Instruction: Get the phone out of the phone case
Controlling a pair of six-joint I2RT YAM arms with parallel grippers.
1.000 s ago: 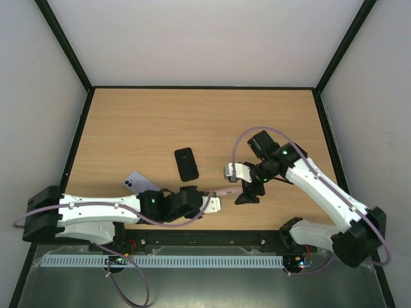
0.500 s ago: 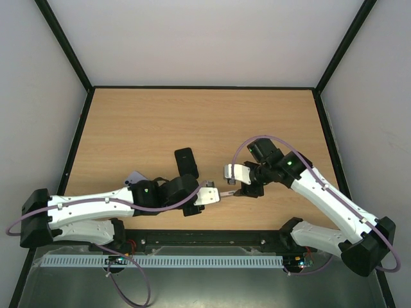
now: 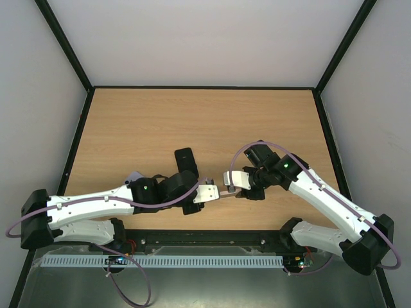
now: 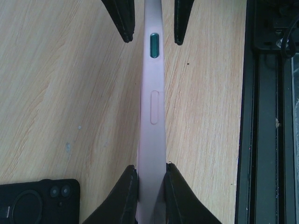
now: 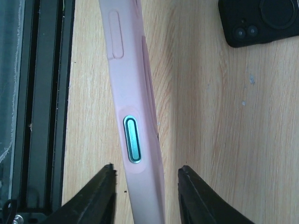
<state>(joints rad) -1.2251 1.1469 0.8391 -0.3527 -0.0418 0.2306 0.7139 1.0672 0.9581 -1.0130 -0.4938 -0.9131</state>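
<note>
A pink phone case hangs on edge well above the table, near the front edge. My left gripper is shut on one end of it, both pads flat against its sides. My right gripper is open around the other end, with a gap between each fingertip and the case. A green side button sits in the case's edge close to the right jaws. From above, the case bridges the left gripper and right gripper. The phone is hidden; only the case's edge shows.
A black phone with a round camera ring lies flat on the table just behind the left gripper. A lavender phone pokes out from under the left arm. The black frame rail runs along the table's near edge, close to the case.
My right gripper has come in to the free end of the case and its jaws have narrowed around it. The left arm has raised the held case slightly.
</note>
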